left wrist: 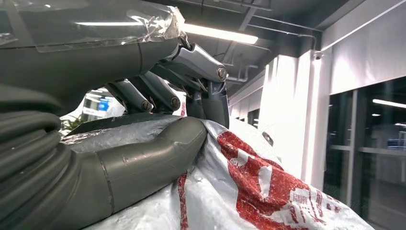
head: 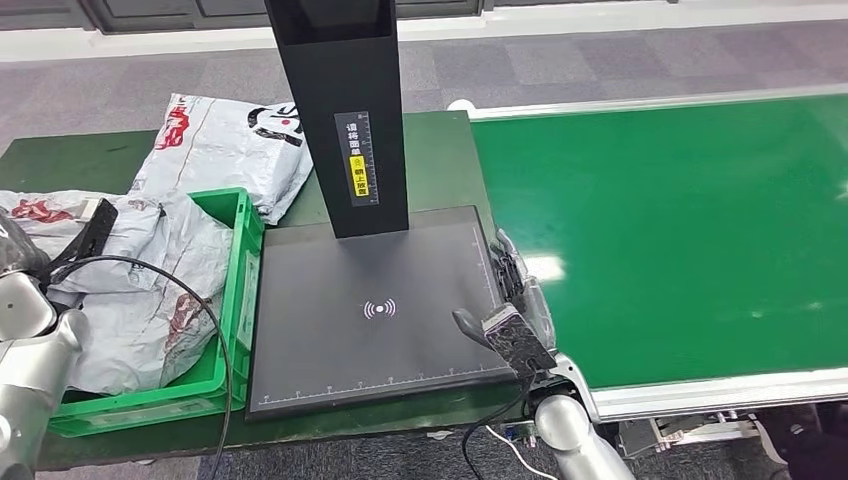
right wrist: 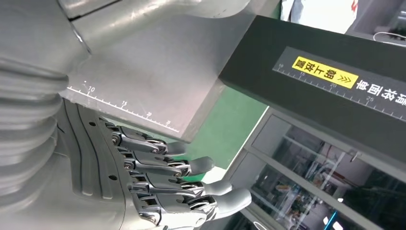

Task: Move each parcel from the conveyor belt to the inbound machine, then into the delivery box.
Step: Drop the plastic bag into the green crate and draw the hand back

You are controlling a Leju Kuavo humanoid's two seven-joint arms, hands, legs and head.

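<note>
Nearest me, my left hand (left wrist: 143,129) has its thumb pressed on a grey parcel (left wrist: 249,191) with red print, the darker fingers arched over it; I cannot tell whether they actually pinch the wrap. From the head view that parcel (head: 150,300) lies in the green box (head: 235,290) at the table's left edge, spilling over the box's far left side, with my left arm just beside it.

My right hand (head: 505,335) hangs at the near right corner of the black scan pad (head: 380,310), holding nothing, fingers (right wrist: 191,184) stretched out and slightly apart.

The pad lies flat on the green table (head: 440,150), its black post (head: 345,110) rising from the far edge with a yellow label. Behind the box, a second white parcel (head: 225,145) lies on the table's far left. The green belt (head: 680,230) runs off to the right of the pad. Beyond is grey floor (head: 600,60).
</note>
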